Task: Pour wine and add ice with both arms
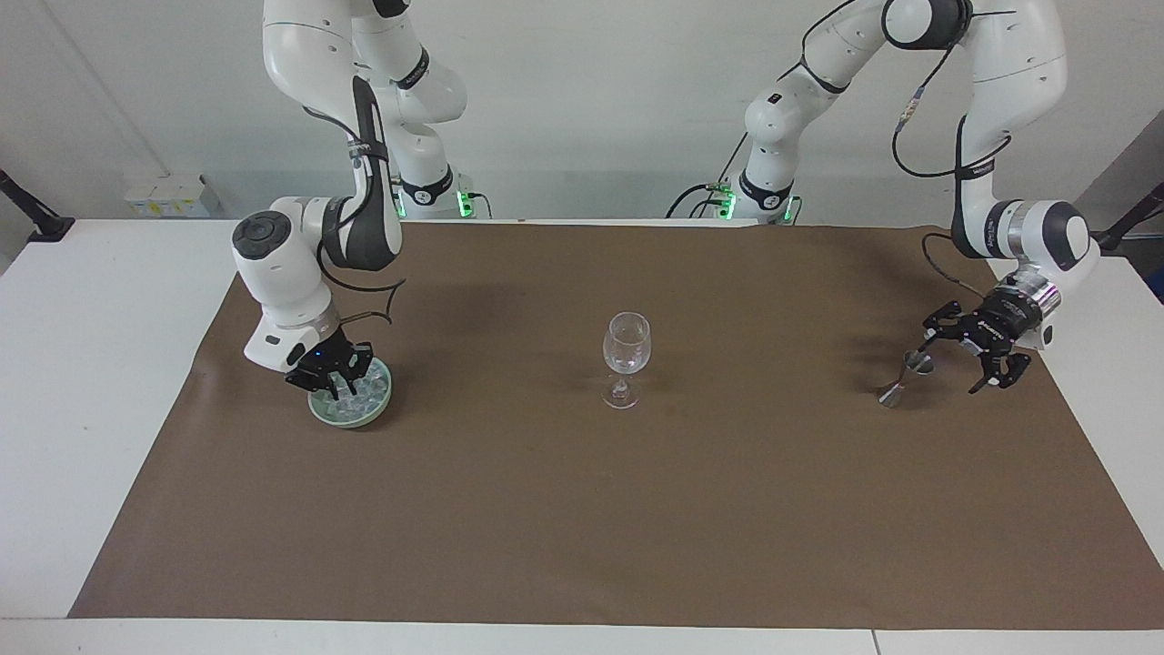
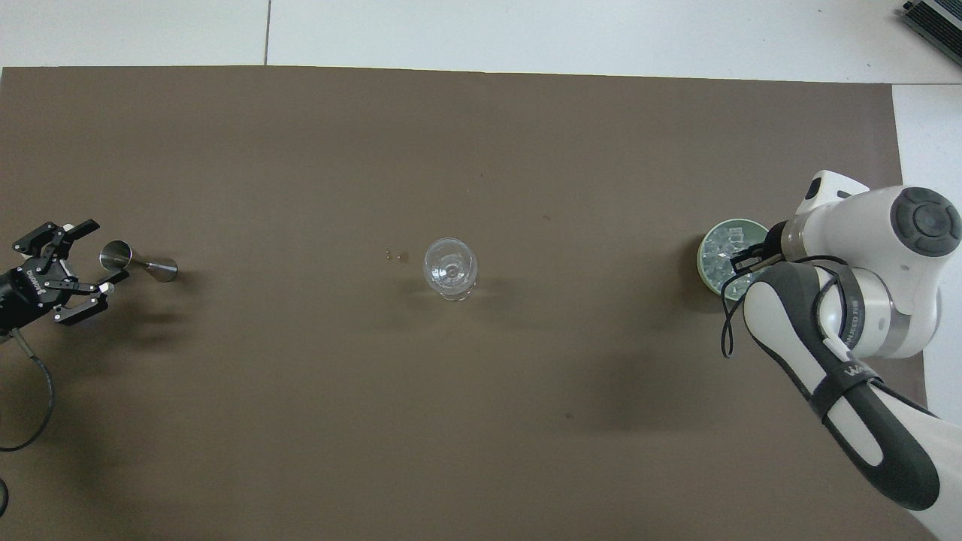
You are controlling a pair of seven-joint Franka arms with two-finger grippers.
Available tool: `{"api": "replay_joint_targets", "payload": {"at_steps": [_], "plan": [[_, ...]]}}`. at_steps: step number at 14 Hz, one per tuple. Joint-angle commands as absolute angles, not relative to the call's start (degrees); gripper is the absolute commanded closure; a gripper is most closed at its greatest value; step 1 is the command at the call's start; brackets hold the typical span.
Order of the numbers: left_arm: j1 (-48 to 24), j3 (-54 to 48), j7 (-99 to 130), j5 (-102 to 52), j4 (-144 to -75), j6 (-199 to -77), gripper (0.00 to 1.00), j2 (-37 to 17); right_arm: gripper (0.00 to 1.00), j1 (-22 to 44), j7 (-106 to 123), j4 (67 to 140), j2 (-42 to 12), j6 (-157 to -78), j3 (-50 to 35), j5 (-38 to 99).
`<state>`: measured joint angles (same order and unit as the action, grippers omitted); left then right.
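in the facing view, the right gripper [image 1: 329, 371] hangs low over the pale green bowl [image 1: 351, 411] at the right arm's end of the worktop [image 1: 91, 382], its tips down among the ice [image 1: 359, 395]; i cannot tell whether its jaws are spread or pinching a chunk. a clear wine glass [image 1: 626, 357] stands upright at the middle of the brown mat [image 1: 582, 509]. at the left arm's end the left gripper [image 1: 975, 351] hovers just beside a small metal jigger [image 1: 906, 375] standing upright on the mat, jaws spread and holding nothing.

in the overhead view, the right gripper [image 2: 745, 259] covers part of the bowl [image 2: 706, 255], with ice [image 2: 723, 242] showing at its uncovered part. the wine glass [image 2: 450, 267] sits mid-mat, with two tiny specks [image 2: 396, 255] beside it. the left gripper [image 2: 71, 255] has its jaws wide apart, clear of the jigger [image 2: 135, 260].
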<state>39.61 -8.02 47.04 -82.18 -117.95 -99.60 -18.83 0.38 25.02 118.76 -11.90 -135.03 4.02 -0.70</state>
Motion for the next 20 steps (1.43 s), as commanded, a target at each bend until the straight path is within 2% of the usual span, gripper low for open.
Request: {"api": "replay_joint_targets", "payload": {"at_steps": [1, 7, 12, 17, 20], "plan": [[39.64, -8.44, 50.7, -82.0, -117.69, -98.79, 0.0, -16.71, 0.9, 0.09, 24.62, 115.85, -10.73, -130.27, 3.69, 0.96], [35.52, -8.7, 52.65, -73.77, -114.18, -102.56, 0.0, -11.7, 0.9, 0.35, 15.57, 110.22, -6.95, -122.88, 2.2, 5.97], [31.03, -8.79, 52.12, -61.81, -109.52, -106.08, 0.0, -9.14, 0.9, 0.35, 2.05, 107.32, -3.0, -119.45, -2.98, 6.24], [26.99, -9.14, 51.68, -44.6, -100.31, -105.65, 0.0, -8.79, 0.9, 0.44, -11.65, 106.96, 1.05, -117.86, -9.74, 6.24], [23.04, -9.32, 51.33, -34.14, -95.38, -104.94, 0.0, -8.62, 0.9, 0.44, -22.73, 105.73, 0.97, -119.17, -15.36, 6.24]]}}
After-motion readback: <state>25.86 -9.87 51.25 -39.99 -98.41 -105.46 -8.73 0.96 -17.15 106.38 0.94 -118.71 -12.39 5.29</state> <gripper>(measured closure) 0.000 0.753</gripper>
